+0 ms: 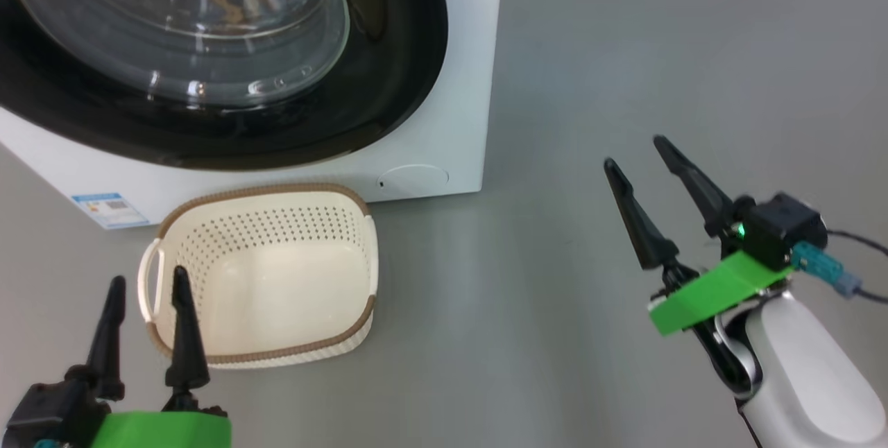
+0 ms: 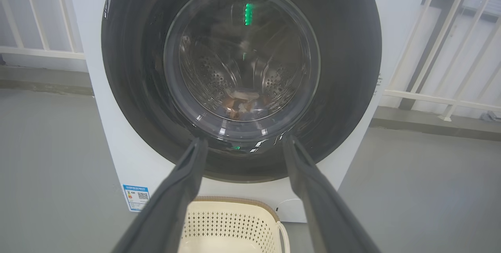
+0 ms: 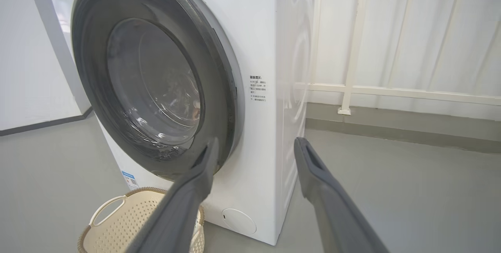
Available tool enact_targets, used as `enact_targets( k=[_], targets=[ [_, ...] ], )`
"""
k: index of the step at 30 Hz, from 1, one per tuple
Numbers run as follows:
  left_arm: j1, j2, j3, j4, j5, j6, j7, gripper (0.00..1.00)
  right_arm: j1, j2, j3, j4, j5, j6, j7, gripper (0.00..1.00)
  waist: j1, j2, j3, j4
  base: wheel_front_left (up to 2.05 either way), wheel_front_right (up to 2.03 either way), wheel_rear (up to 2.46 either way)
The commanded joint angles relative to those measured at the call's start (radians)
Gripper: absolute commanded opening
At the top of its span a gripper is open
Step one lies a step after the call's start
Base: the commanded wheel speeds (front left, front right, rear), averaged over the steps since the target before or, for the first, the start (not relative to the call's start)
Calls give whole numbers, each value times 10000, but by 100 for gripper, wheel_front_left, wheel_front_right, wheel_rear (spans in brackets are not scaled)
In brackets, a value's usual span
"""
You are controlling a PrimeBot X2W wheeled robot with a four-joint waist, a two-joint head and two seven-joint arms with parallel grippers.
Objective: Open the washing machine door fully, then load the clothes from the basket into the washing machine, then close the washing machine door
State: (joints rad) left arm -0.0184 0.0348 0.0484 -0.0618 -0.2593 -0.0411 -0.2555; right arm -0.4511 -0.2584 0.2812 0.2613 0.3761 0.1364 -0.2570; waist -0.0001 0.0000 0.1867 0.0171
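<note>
The washing machine (image 1: 444,136) stands with its black-rimmed washing machine door (image 1: 388,73) shut flat against the front. Through the glass of the door (image 2: 344,69), the clothes (image 2: 240,102) lie as a small pale and brownish heap at the bottom of the steel drum. The cream basket (image 1: 263,191) sits on the floor just in front of the machine and holds nothing. My left gripper (image 1: 149,277) is open beside the basket's near left corner. My right gripper (image 1: 635,151) is open over bare floor, right of the machine, nothing between its fingers.
A blue label (image 1: 111,209) and a small round flap (image 1: 413,179) mark the machine's lower front. White railings (image 3: 352,49) and a low kerb run behind and to the right of the machine. Grey floor (image 1: 624,53) stretches to the right.
</note>
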Motion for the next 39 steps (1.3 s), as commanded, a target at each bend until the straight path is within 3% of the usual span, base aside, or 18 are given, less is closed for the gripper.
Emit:
enact_targets(
  k=[1,12,24,39],
  targets=[
    [29,154,454,-337,47,-15,-63,100,415,-65,14,-368,-157,-57,-48,100,1,0,-298,-222,0,0,0],
    [1105,154,746,-331,435,-107,-63,100,2432,348,-1294,-1072,-771,-57,-48,100,1,0,-1070,-379,0,0,0],
    [1976,154,451,-237,560,41,-63,100,3975,1314,-2386,-1519,-1509,-57,-48,100,1,0,-1711,-270,0,0,0],
    [2245,154,176,-261,685,263,-63,100,4400,1750,-2896,-1510,-2196,-57,-48,100,1,0,-1861,-181,0,0,0]
  ],
)
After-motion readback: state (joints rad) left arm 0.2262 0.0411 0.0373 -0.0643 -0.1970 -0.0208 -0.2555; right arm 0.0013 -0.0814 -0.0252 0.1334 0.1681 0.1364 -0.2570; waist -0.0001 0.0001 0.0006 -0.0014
